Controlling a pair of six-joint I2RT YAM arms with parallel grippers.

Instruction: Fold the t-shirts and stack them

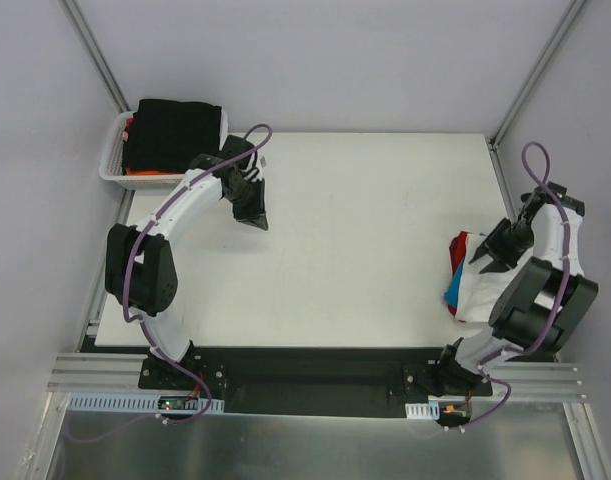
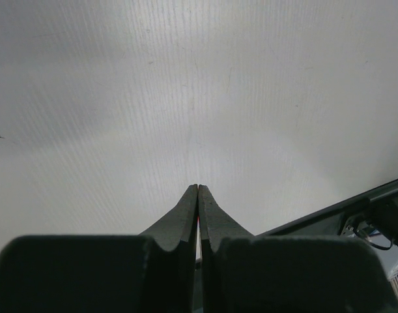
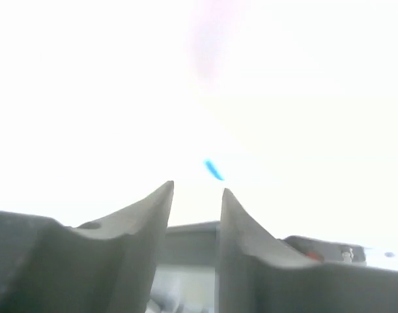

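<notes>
Now left hand closed, empty; right hand parted over t-shirts at tabletop's right edge.

Left arm and right arm: white links, black joints, purple cable along each; black bases at table near edge; dark grey tapered fingers

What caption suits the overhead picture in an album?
Left gripper, shut, near a basket of shirts; right gripper, open, at a white, red and blue shirt pile.

top: bright, even | left wrist: soft shading | right wrist: overexposed, blurred
</notes>
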